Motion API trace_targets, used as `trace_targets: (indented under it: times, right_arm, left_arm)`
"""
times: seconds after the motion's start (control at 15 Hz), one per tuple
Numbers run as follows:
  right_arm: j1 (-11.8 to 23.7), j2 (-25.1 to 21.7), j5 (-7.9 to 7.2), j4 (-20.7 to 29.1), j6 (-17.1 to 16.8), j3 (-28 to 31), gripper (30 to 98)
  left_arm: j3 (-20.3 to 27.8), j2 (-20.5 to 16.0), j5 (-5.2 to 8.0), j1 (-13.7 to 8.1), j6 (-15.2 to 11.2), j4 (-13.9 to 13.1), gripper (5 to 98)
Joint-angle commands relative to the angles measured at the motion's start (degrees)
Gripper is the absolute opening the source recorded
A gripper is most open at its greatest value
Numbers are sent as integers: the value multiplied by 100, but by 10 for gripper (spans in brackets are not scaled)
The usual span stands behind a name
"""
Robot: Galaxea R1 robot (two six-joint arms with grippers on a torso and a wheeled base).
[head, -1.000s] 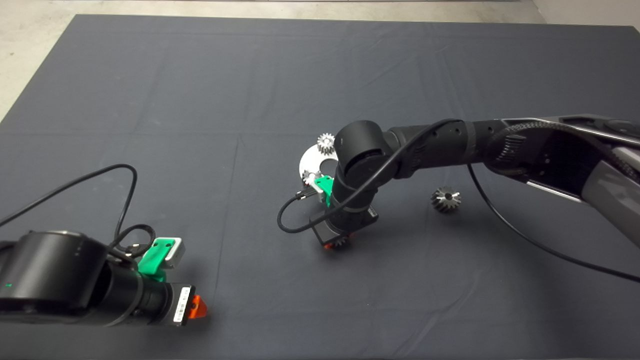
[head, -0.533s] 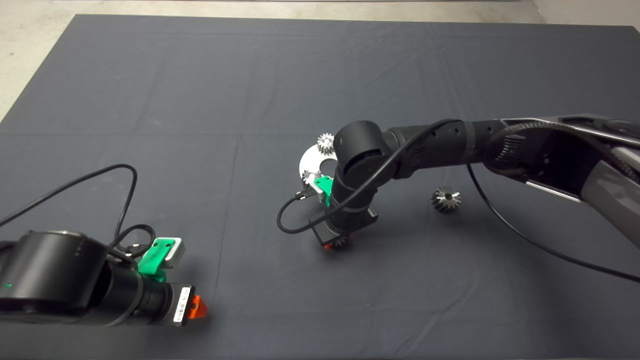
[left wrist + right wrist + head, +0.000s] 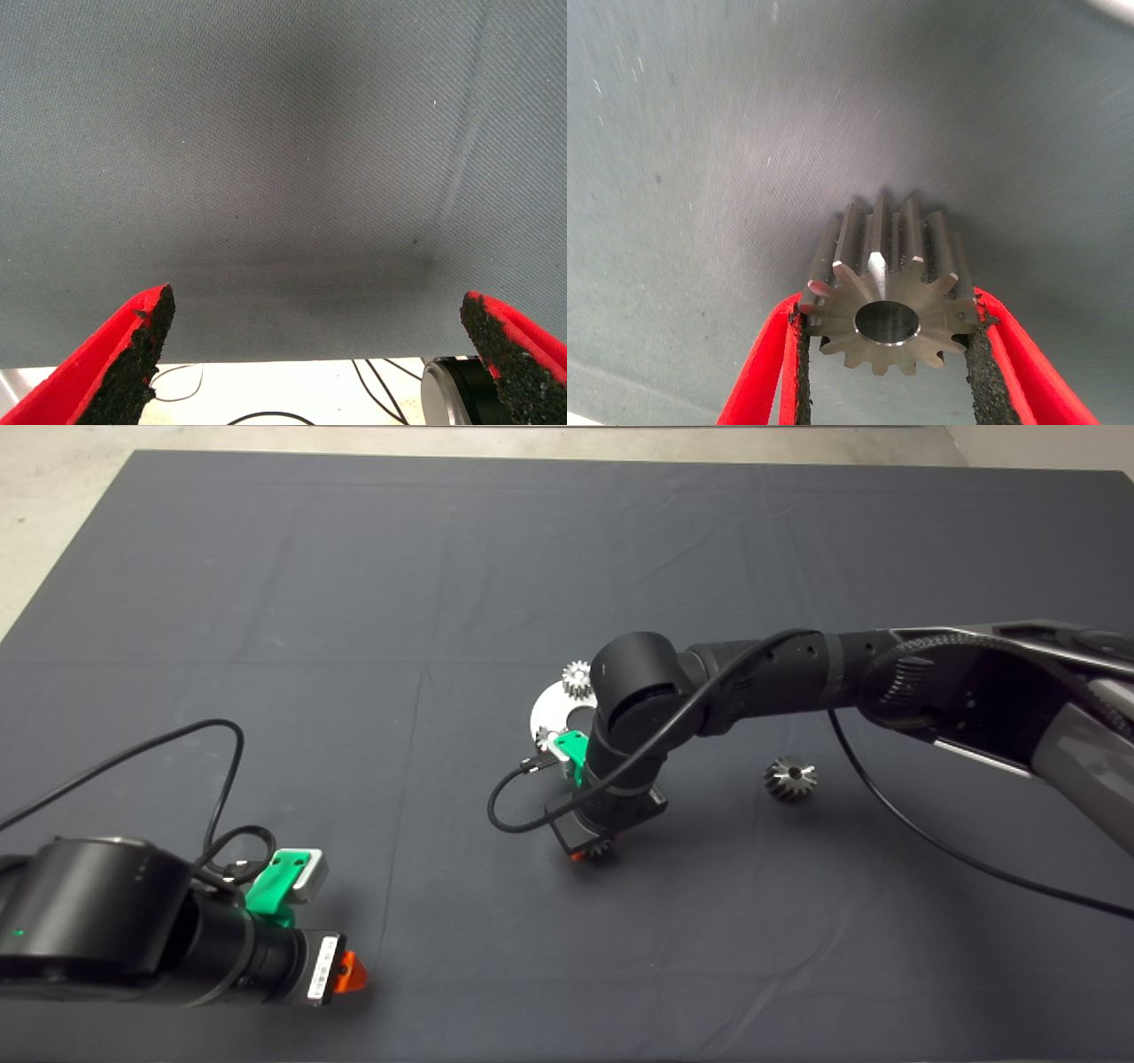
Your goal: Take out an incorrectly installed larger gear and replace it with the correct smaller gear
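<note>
The smaller gear [image 3: 888, 297], shiny silver with pointed teeth and a dark centre hole, sits clamped between the black pads of my right gripper [image 3: 889, 308]. From above, that gripper [image 3: 592, 852] hangs just over the mat's middle, near a white ring plate [image 3: 551, 710], and the gear [image 3: 601, 849] peeks out under it. The larger gear [image 3: 789, 777], dark grey and cone-shaped, lies loose on the mat to the right of the arm. My left gripper [image 3: 352, 973] rests open at the lower left, with only bare mat between its fingers [image 3: 146, 332].
A second small silver gear [image 3: 577, 678] stands on the far end of the white plate. Black cables loop beside both wrists. Pale floor runs along the mat's far and left edges.
My right gripper has risen a little and shifted slightly toward the white plate, still holding the small gear. The left arm and the dark gear have stayed put.
</note>
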Motion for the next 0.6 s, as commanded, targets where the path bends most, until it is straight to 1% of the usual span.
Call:
trace_targets:
  times: [0.0,0.13,0.27,0.33,0.4,0.47,0.53]
  right_arm:
    - [645,23,-624,273,-19,136,351]
    - [1013,-46,-615,450,-19,229,351]
    - [1399,-240,-596,459,47,535,350]
    - [1655,-413,-573,457,169,764,350]
    - [1826,-508,-580,450,305,893,349]
    - [1899,-614,-572,431,351,1066,349]
    - [1917,-800,-579,423,419,1378,351]
  left_arm:
    - [-41,1,210,108,-16,65,839]
    - [-19,-8,210,116,-16,114,839]
    - [18,-25,219,116,-16,114,839]
    - [67,-77,228,116,-25,105,839]
    - [178,-166,228,116,-47,105,839]
    - [301,-266,235,116,-105,105,839]
    - [384,-350,236,116,-139,114,839]
